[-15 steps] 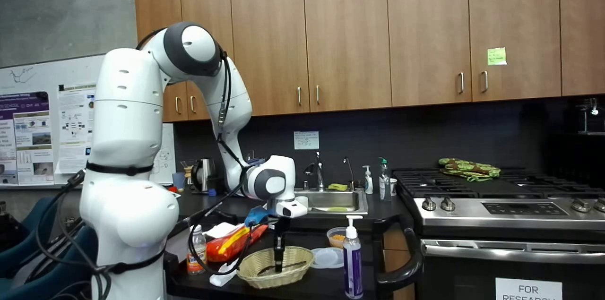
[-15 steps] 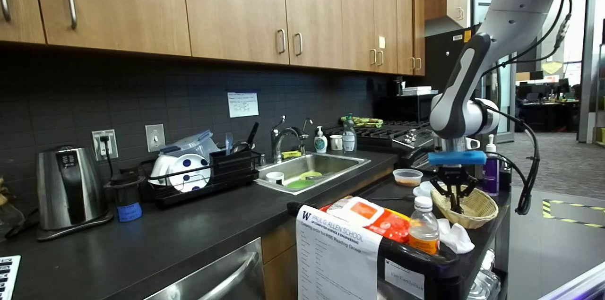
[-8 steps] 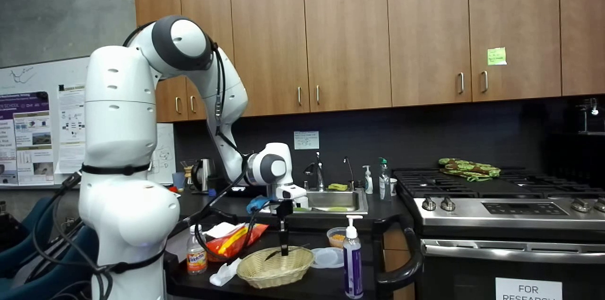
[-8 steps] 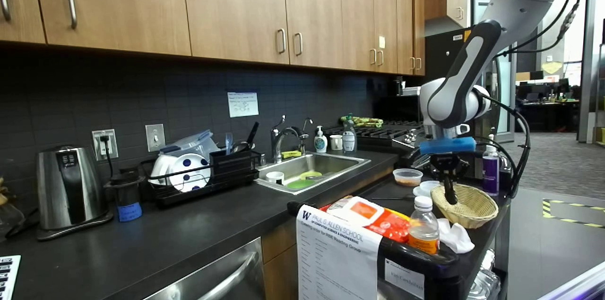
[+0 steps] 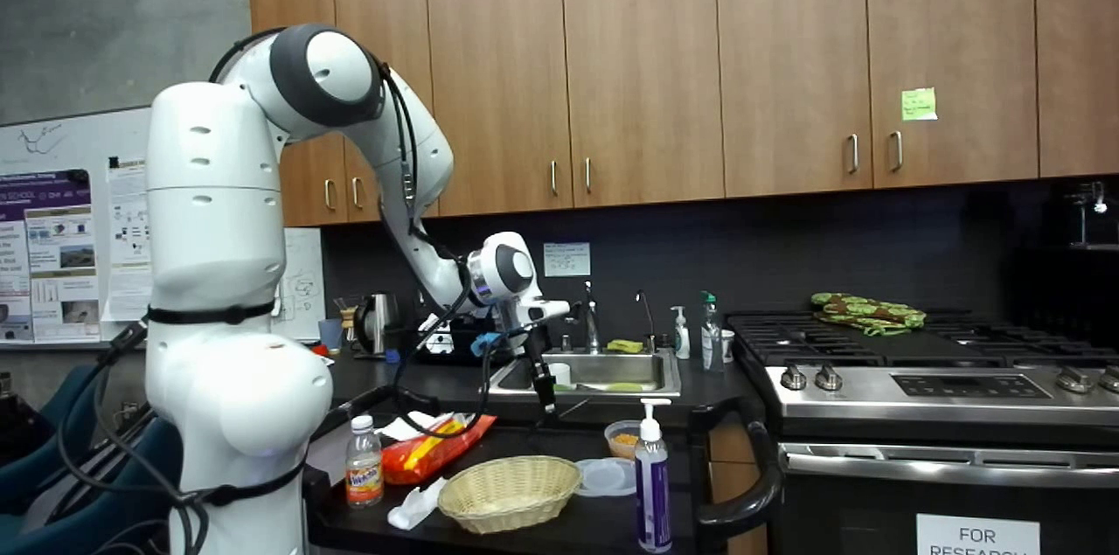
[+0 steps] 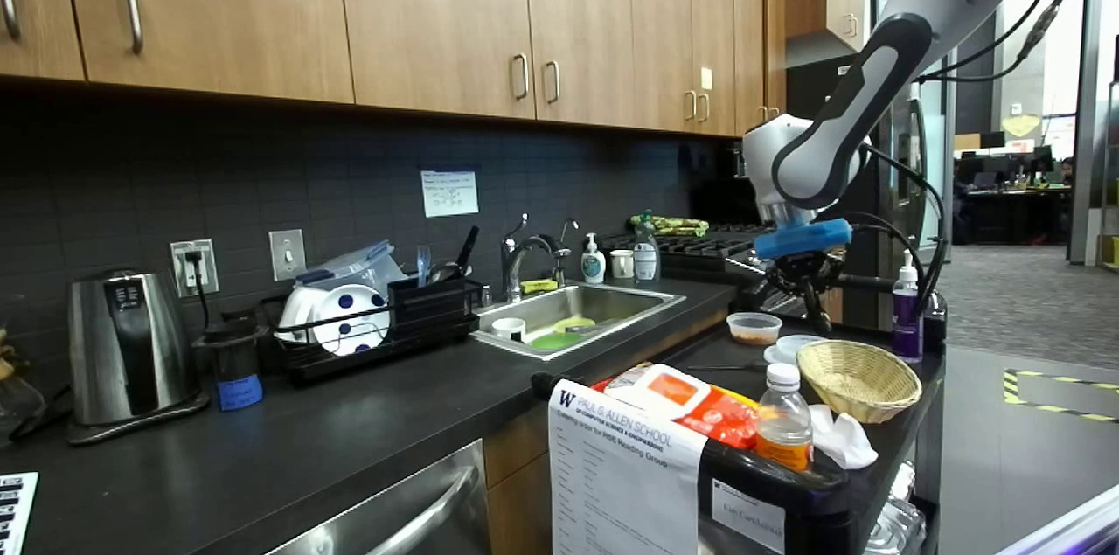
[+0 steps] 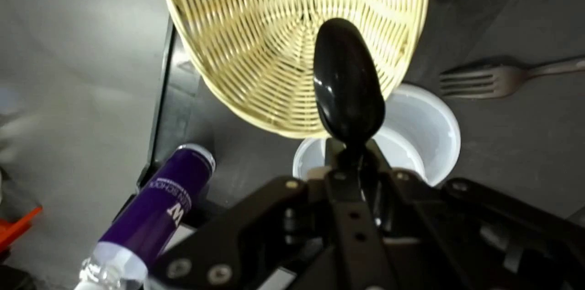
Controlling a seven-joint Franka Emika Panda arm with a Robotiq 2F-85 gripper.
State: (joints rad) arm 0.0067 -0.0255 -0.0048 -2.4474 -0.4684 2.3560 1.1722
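My gripper (image 7: 352,148) is shut on a black spoon (image 7: 347,82), whose bowl points forward past the fingertips. From the wrist, a tan woven basket (image 7: 274,52) shows beyond the spoon, with a white round tub or lid (image 7: 438,130) partly behind the fingers. A fork (image 7: 500,81) lies on the dark surface to the right. In an exterior view the gripper (image 6: 820,321) hangs tilted above the cart, up from the basket (image 6: 861,402); elsewhere the gripper (image 5: 547,402) appears in front of the sink, behind the basket (image 5: 511,516).
A purple pump bottle (image 5: 653,494) stands right of the basket. A food tub (image 5: 623,440) and white lids (image 5: 606,478) sit behind. Left are an orange-labelled bottle (image 5: 364,472), a red bag (image 5: 437,450) and a white napkin (image 5: 418,506). The cart has a black handle (image 5: 752,502).
My gripper has risen out of the basket with the spoon and moved back toward the sink side, tilting as it went. The basket has stayed in place.
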